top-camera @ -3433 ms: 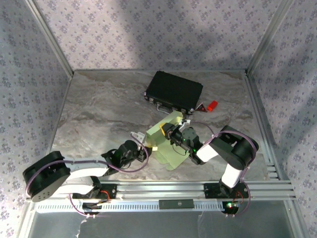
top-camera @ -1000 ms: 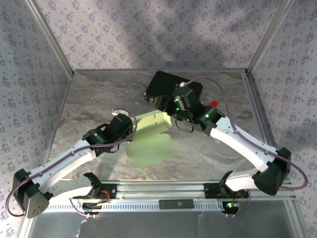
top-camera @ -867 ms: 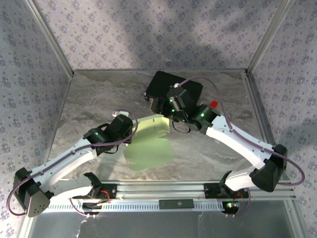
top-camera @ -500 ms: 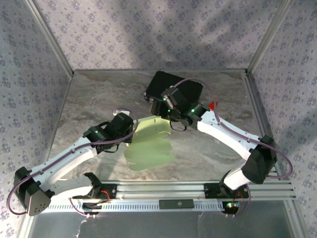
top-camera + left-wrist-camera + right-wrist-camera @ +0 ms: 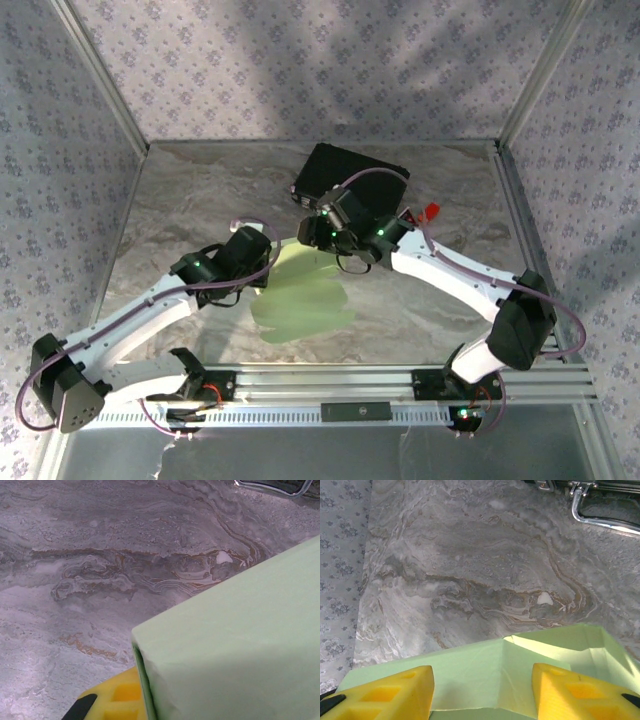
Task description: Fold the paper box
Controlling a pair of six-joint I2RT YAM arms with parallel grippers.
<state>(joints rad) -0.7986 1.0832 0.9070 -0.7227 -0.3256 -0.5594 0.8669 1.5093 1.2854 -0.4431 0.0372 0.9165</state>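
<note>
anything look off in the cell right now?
Nothing spilled or visibly damaged. The paper box is only partly folded at its far end, and the left gripper holds it up off the table. The black case sits skewed to the table edges, with a small red item beside it.

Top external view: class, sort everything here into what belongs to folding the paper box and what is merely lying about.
Belongs to the job:
paper box, pale green card
left gripper, at its left edge
right gripper, over its far edge

Lying about:
black case, at the back of the table
small red object, to the right of the case
</note>
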